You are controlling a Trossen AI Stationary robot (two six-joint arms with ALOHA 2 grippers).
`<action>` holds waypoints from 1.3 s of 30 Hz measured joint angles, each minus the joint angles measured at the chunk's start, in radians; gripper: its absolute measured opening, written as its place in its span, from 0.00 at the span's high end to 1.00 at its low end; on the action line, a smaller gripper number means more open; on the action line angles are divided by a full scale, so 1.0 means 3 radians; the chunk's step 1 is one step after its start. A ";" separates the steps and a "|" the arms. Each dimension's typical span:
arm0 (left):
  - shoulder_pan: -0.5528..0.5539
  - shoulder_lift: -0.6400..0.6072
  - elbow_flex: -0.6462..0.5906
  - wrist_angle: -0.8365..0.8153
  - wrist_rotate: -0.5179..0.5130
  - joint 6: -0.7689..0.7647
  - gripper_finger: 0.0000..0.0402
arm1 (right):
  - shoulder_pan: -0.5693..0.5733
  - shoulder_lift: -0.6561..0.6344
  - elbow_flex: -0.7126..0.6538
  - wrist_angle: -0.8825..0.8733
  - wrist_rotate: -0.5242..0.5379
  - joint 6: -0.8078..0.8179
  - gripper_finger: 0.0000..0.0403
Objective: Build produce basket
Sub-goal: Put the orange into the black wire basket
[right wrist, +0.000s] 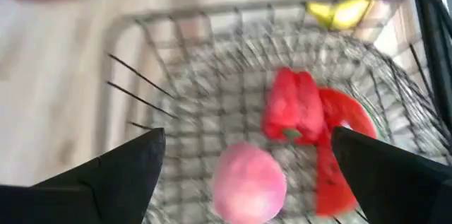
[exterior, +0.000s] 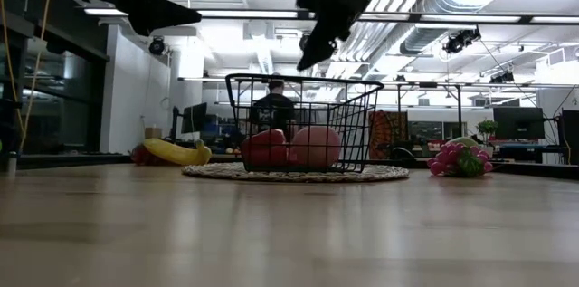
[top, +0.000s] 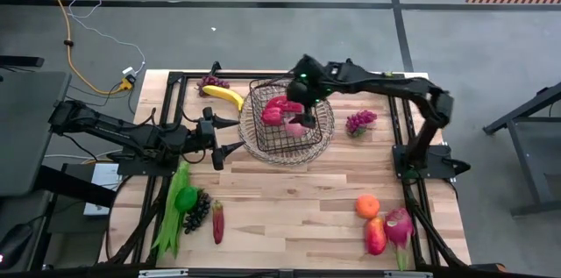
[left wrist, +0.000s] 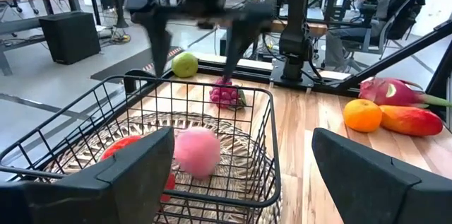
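Note:
The dark wire basket (top: 285, 120) stands on a round woven tray (top: 324, 138) at the table's middle. Inside it lie a pink round fruit (right wrist: 248, 181), a red pepper (right wrist: 293, 104) and a red slice (right wrist: 339, 153). My right gripper (top: 301, 96) hangs open above the basket, clear of its rim, with nothing between its fingers (exterior: 317, 47). My left gripper (top: 230, 142) stands open just left of the basket, higher than its rim, and touches nothing. More produce lies around on the table.
A banana (top: 223, 96) and dark grapes (top: 212, 82) lie at the far left, pink grapes (top: 360, 122) right of the tray. An orange (top: 367, 205), a red-yellow fruit (top: 375, 236) and a dragon fruit (top: 399, 225) lie near right. Green beans (top: 171, 217), a green pepper (top: 185, 197), grapes (top: 198, 210) and a red chili (top: 217, 221) lie near left.

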State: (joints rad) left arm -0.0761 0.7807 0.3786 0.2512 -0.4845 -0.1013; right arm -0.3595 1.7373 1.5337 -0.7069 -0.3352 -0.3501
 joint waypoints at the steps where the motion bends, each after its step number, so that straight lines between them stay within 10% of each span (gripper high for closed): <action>1: -0.0001 0.0000 0.0000 -0.0001 -0.0001 0.0000 0.19 | 0.0009 -0.0135 -0.0175 0.0167 -0.0033 0.0059 0.03; 17: -0.0001 0.0000 0.0000 0.0000 0.0010 0.0023 0.19 | 0.0434 -0.2394 -0.2922 0.3121 0.0532 0.0887 0.02; 39: -0.0001 0.0003 0.0000 0.0001 0.0030 -0.0003 0.19 | 0.0519 -0.2628 -0.3090 0.3369 0.0579 0.1954 0.03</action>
State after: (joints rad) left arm -0.0765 0.7815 0.3786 0.2516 -0.4755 -0.1020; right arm -0.2039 0.9489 0.6067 0.3038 -0.1616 0.2361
